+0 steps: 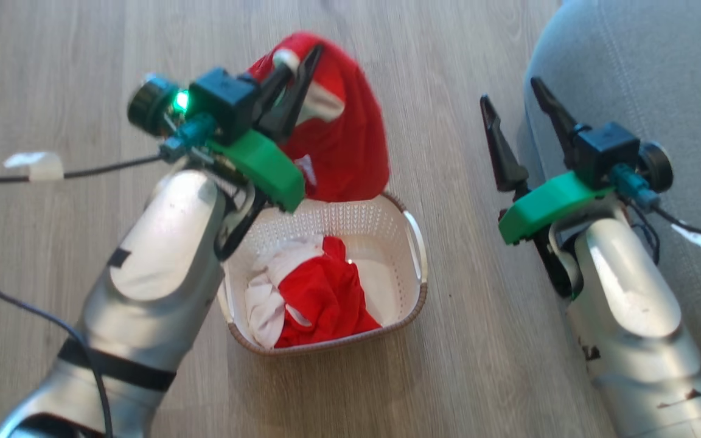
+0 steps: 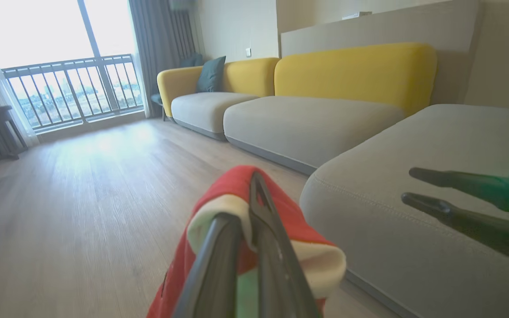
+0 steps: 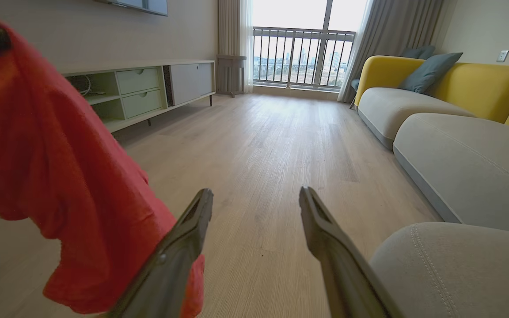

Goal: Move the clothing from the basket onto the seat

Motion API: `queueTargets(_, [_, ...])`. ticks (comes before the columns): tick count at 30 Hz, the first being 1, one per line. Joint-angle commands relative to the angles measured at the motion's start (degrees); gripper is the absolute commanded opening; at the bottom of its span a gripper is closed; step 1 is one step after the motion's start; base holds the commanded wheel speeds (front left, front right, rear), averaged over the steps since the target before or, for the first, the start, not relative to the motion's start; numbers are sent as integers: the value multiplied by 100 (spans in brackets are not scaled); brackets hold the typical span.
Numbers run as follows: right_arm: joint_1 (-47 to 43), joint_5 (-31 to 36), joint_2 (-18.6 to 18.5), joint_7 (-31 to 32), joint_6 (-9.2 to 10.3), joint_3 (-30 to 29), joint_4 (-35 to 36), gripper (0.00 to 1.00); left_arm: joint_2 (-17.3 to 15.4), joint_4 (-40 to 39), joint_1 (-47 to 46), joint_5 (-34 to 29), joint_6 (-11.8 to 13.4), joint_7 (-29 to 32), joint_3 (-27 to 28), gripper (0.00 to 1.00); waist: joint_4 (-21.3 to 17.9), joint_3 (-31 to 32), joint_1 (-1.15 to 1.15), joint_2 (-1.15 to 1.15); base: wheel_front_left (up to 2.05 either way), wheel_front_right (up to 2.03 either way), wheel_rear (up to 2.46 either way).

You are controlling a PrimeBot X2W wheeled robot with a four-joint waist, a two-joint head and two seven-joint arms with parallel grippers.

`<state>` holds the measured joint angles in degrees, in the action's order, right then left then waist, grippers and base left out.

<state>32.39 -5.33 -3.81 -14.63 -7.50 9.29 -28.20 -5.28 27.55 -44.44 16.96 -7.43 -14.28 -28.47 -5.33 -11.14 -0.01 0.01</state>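
Where clothing (image 1: 338,140) dangles, right gripper (image 1: 510,91) — spread — flanks seat (image 1: 661,73).

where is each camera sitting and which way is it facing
Head view: on the head, looking down at the floor and basket; both arms show, left hand shut on a red garment, right hand open.
Left wrist view: on that wrist, facing the grey seat; its shut fingers and the right hand show.
Right wrist view: on that wrist, facing down the room to the window; its open fingers show.
Both wrist views share the garment, seat and yellow sofa.
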Motion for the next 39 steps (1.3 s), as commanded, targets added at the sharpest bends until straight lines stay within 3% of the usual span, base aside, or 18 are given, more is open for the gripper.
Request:
queueTargets(1, [-11, -49, 37, -37, 1, 108, 144, 100, -82, -293, -433, -39, -5, -72, 235, 0, 6, 111, 1, -1, 0, 0, 0])
queueTargets(11, [-292, -195, 40, -37, 1, 327, 106, 100, -88, -609, -673, -46, -5, -72, 210, 0, -20, 380, 1, -1, 0, 0, 0])
queueTargets(22, [155, -751, -82, -37, 1, 1638, 397, 100, -2, -763, -560, -75, -5, -72, 34, 0, 25, 379, 1, -1, 0, 0, 0])
queueTargets(28, [753, -796, -39, -37, 1, 1903, -73, 100, 69, -829, -581, -48, -5, -72, -127, 0, 184, 343, 1, -1, 0, 0, 0])
queueTargets(33, [1170, -970, 54, -37, 1, 2130, -938, 100, 138, -881, -572, 46, -5, -72, -330, 0, 404, 351, 1, -1, 0, 0, 0])
queueTargets(34, [1248, -1048, 66, -37, 1, 2215, -1137, 87, 150, -889, -562, 70, -5, -72, -371, 0, 447, 353, 1, -1, 0, 0, 0])
queueTargets(35, [1390, -1250, 82, -37, 1, 2331, -1473, 0, 169, -893, -538, 116, -5, -72, -438, 0, 520, 351, 1, -1, 0, 0, 0])
queueTargets(39, [1583, -1571, 90, -37, 1, 2516, -1649, 0, 191, -872, -506, 171, -5, -72, -482, 0, 610, 326, 1, -1, 0, 0, 0])
